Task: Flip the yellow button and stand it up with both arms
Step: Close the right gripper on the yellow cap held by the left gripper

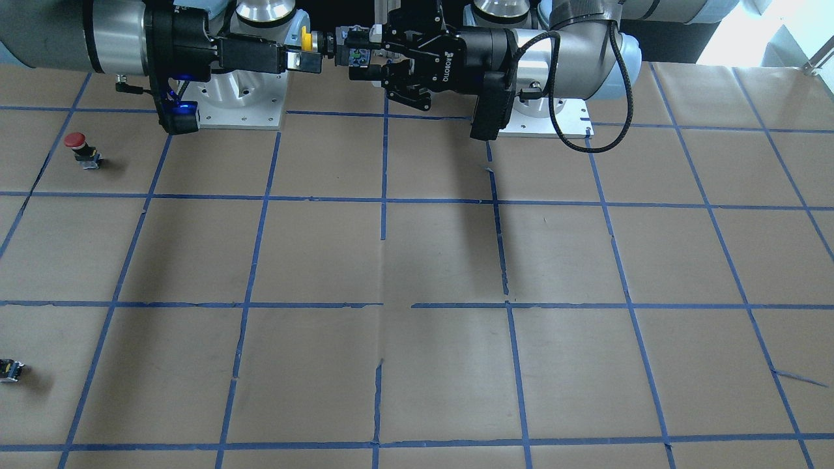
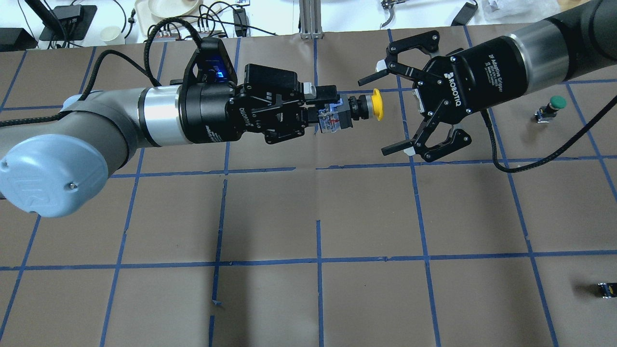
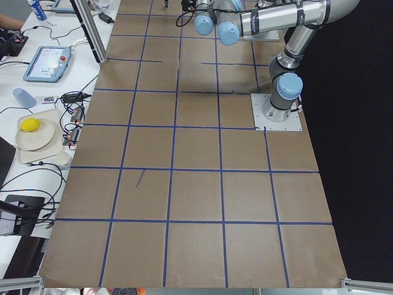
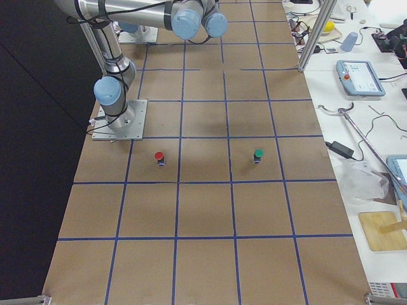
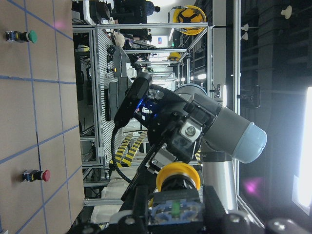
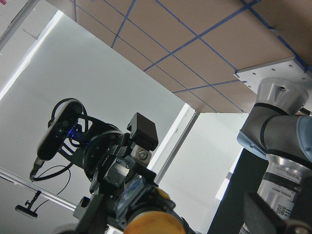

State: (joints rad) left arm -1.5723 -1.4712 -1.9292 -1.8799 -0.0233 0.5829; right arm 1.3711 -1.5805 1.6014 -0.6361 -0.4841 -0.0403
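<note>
The yellow button (image 2: 371,106) is held sideways in the air, above the far middle of the table. My left gripper (image 2: 328,107) is shut on its greyish base, and the yellow cap (image 2: 378,104) points toward my right gripper (image 2: 379,114). The right gripper is open, its fingers spread on either side of the cap without touching it. In the front-facing view the cap (image 1: 305,40) sits between the left gripper (image 1: 355,58) and the right gripper (image 1: 305,57). The left wrist view shows the cap (image 5: 178,178) close up. The right wrist view shows it at the bottom edge (image 6: 148,225).
A red-capped button (image 1: 81,148) and a green-capped button (image 2: 554,105) stand on the brown, blue-taped table on my right side. Arm base plates (image 1: 241,104) sit at the table's robot edge.
</note>
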